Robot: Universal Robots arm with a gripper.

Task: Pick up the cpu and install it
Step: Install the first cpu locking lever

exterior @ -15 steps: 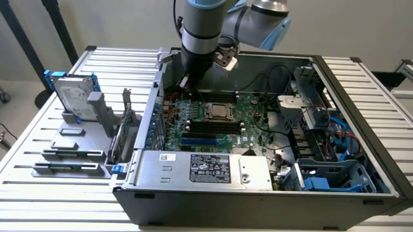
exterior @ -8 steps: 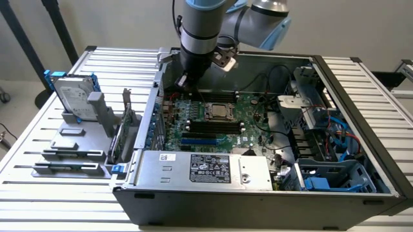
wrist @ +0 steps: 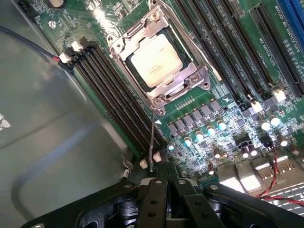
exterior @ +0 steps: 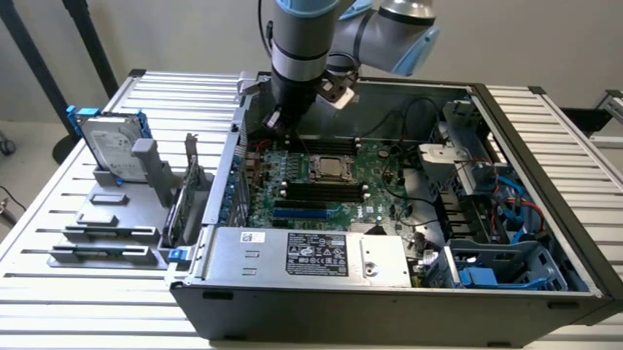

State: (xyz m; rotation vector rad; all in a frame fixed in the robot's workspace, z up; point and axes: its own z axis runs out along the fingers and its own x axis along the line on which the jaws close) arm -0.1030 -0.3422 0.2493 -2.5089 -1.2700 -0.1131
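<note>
Standing by the slatted table [exterior: 87, 292], I see the arm [exterior: 297, 44] reaching down from the upper middle of the exterior view into the open computer case [exterior: 389, 306]. Its gripper [exterior: 280, 122] is low over the far left corner of the motherboard [exterior: 375, 164], close to the case wall on the exterior view's left. The cpu [exterior: 331, 169] sits near the middle of that view, flat in its socket on the board, a little right of and below the gripper and apart from it. From the wrist camera the gripper [wrist: 161, 185] shows its black jaws drawn together with nothing between them, hanging above the board beside the grey case wall. The cpu [wrist: 156, 61] appears there as a pale square plate lying level inside the silver socket frame [wrist: 197, 78], with long black memory slots [wrist: 114, 95] running along both sides of the socket. A thin metal lever rod [wrist: 152, 137] runs from a corner of the frame toward the gripper, and a row of round capacitors [wrist: 209, 129] lies between socket and gripper. In the exterior view a hard drive [exterior: 109, 146] in a blue frame stands upright on a grey stand [exterior: 107, 219] at the left, outside the case, and the power supply [exterior: 311, 251] with its black label sits along the near side of the case, below the board
</note>
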